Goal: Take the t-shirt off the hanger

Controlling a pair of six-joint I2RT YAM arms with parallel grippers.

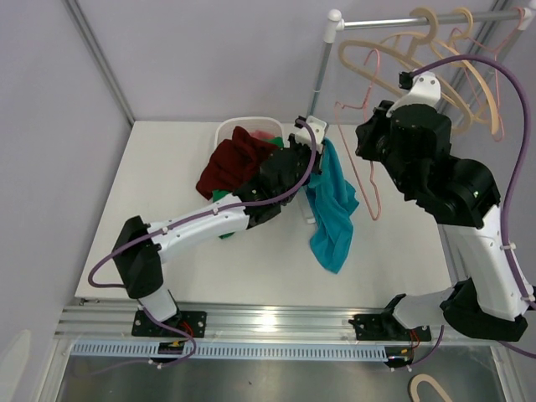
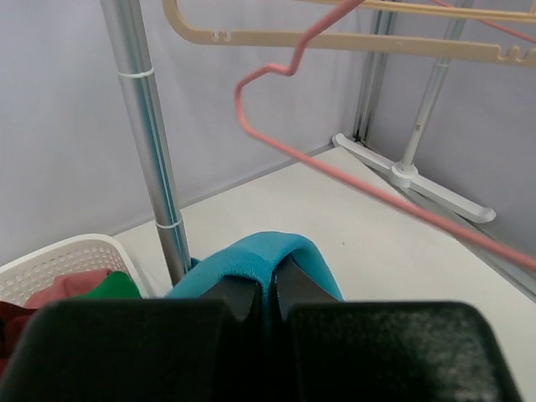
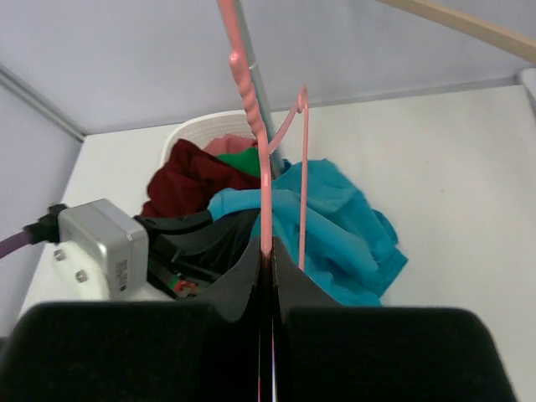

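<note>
Left claw (image 1: 313, 152) is pinched shut on a fold of the teal t-shirt (image 1: 333, 216). Right claw (image 3: 266, 261) is clamped on the wire of the pink hanger (image 3: 263, 184). The shirt hangs long-axis down from the left claw, just left of the hanger. It seems free of the hanger, but the overlap is unclear. Count: one t-shirt, one held hanger, one basket (image 2: 59, 255), and at least two beige hangers (image 2: 335, 39) on the rail.

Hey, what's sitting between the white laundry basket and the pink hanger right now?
In the top view: the left hand, shut on the teal t-shirt, with the rack's upright pole behind it.
</note>
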